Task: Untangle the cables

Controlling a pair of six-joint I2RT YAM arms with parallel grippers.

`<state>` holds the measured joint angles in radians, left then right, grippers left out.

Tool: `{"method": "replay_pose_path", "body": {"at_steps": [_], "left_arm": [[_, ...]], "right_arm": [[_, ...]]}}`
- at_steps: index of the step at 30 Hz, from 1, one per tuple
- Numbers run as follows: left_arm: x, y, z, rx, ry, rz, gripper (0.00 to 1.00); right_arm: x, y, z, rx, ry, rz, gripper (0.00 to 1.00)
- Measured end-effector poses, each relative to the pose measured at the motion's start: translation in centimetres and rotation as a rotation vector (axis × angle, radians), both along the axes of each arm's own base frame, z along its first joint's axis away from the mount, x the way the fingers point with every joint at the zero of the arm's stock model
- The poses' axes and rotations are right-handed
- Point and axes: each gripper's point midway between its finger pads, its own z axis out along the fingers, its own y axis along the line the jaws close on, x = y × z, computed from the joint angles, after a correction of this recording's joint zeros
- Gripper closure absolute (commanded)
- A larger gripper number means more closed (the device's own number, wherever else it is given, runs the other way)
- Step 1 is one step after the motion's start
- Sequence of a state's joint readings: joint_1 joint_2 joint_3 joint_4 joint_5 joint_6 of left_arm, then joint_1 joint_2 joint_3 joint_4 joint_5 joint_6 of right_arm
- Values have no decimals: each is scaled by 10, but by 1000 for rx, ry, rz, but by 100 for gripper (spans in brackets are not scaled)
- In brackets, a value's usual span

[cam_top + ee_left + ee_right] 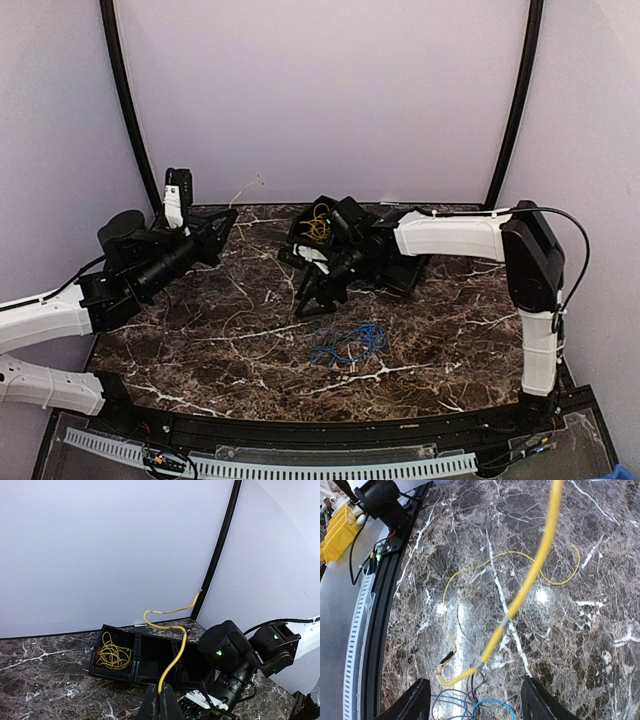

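My left gripper [161, 691] is shut on a yellow cable [176, 655] that rises from the jaws and curves toward the back corner. A second yellow coil [114, 654] lies in the left compartment of a black bin [150, 675]. In the top view the left gripper [226, 220] sits at the table's back left. The blue cable [346, 343] lies in loose loops at centre front. My right gripper [306, 300] hovers open just behind it. From the right wrist, a yellow strand [520, 597] crosses diagonally and bends back short of the blue loops [492, 707] between the open fingers [417, 700].
The three-compartment black bin [325, 235] stands at the back centre, partly under the right arm. A thin yellow wire [451, 587] loops flat on the marble. A black rail [300, 430] runs along the near table edge. Black frame tubes [125, 90] curve up both back corners.
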<state>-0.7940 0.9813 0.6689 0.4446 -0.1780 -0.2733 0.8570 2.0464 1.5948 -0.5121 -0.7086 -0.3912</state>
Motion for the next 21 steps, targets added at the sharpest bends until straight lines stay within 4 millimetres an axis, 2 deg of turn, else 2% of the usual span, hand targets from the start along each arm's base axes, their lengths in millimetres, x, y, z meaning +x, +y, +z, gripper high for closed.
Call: {"method": "replay_pose_path", "body": {"at_steps": [6,9,12,15,19,21], "left_arm": [[-5,18,11,-34,-29,54,100],[-5,22,10,-35,-28,68,100],[-5,23,5,-30,-21,75,100],[-5,24,0,-27,-14,78,100],[-6,26,-1,-32,-11,84,100],[-7,28,0,-37,-13,88,100]], "right_arm": [[0,16,17,71,47,-5,40],[-1,21,25,107,68,2,48],[-3,24,31,126,86,6,52],[-6,26,37,145,101,16,63],[-8,29,41,160,129,24,97],[-8,30,43,168,131,31,100]]}}
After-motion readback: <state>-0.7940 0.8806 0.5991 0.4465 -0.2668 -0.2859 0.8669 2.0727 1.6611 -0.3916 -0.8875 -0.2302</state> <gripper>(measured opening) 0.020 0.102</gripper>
